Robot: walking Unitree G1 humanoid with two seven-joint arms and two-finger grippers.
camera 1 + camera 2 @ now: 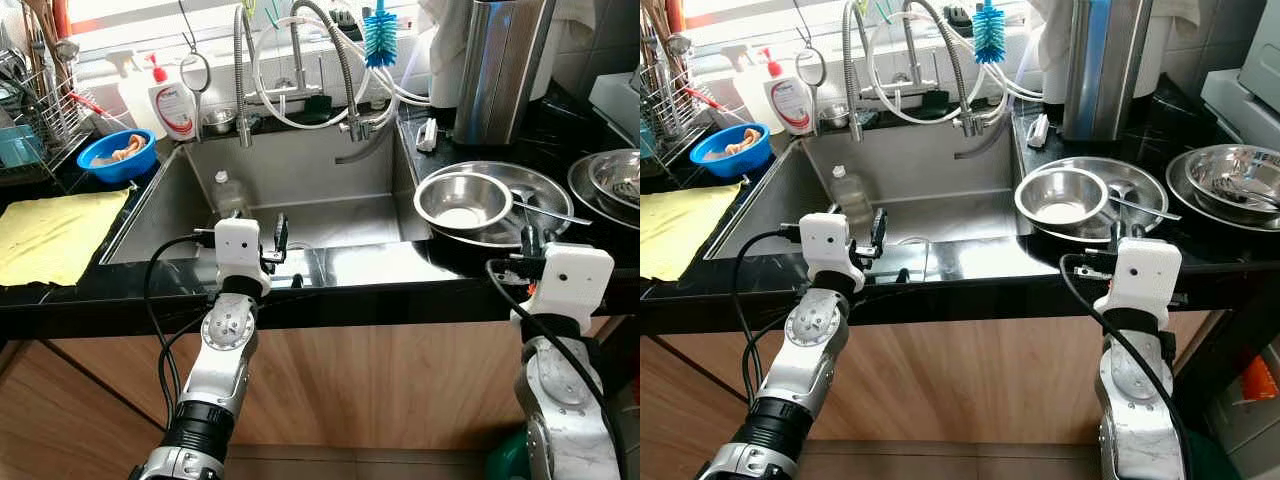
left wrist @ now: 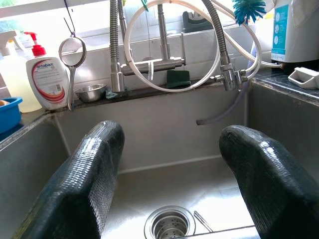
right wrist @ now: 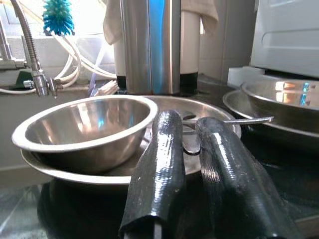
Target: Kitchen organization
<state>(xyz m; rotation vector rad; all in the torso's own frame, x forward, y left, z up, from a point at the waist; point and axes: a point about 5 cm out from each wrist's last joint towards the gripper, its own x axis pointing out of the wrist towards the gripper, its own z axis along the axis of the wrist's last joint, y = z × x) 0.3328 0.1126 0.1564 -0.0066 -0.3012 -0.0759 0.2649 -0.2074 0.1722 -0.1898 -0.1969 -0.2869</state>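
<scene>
A small steel bowl (image 1: pixel 463 200) sits inside a wide steel plate (image 1: pixel 545 188) on the black counter to the right of the sink (image 1: pixel 300 170). A spoon (image 1: pixel 552 211) lies across the plate. My right gripper (image 3: pixel 187 120) is shut with nothing in it. It hovers at the counter's front edge, its fingertips just short of the plate's near rim. My left gripper (image 2: pixel 172 134) stands open over the sink's front rim and points toward the taps, with the drain (image 2: pixel 168 224) below it. A clear plastic bottle (image 1: pixel 228 192) stands in the sink's left corner.
More steel bowls (image 1: pixel 615 180) are stacked at the far right. A tall steel canister (image 1: pixel 500 65) stands behind the plate. On the left counter are a yellow cloth (image 1: pixel 55 230), a blue bowl (image 1: pixel 117 155), a soap bottle (image 1: pixel 172 100) and a dish rack (image 1: pixel 35 110).
</scene>
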